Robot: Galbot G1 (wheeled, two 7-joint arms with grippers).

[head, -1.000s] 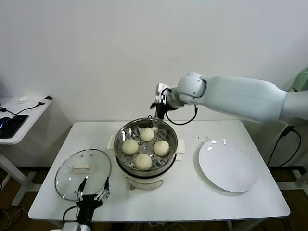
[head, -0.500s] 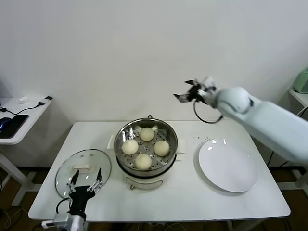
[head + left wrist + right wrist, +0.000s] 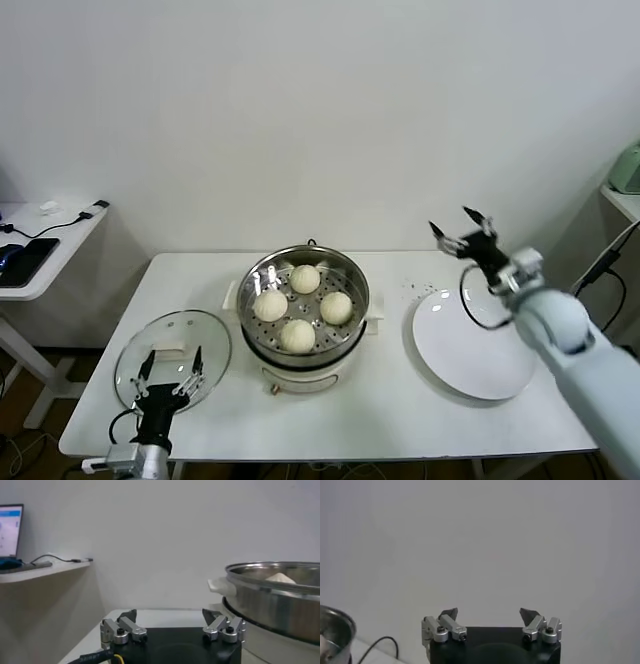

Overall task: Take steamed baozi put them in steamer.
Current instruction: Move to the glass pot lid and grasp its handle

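Observation:
Several cream-white steamed baozi (image 3: 305,278) lie in the steel steamer (image 3: 300,358) at the table's middle. My right gripper (image 3: 452,224) hangs open and empty in the air to the right of the steamer, above the far edge of the plate. In the right wrist view its jaws (image 3: 489,613) stand wide against the wall, with the steamer's rim (image 3: 335,625) at the edge. My left gripper (image 3: 168,365) is open and empty, low at the table's front left over the near edge of the lid. Its wrist view shows the gripper (image 3: 170,614), the steamer (image 3: 280,605) and a baozi top (image 3: 280,578).
A flat white plate (image 3: 472,345) lies right of the steamer. A round glass lid (image 3: 172,355) with a white handle lies front left. The white table (image 3: 380,420) stretches well beyond my left gripper. A side desk (image 3: 40,235) with devices and a cable stands far left.
My right arm has swung from behind the steamer out to the right, above the plate's far edge. My left gripper has drifted slightly left at the table's front.

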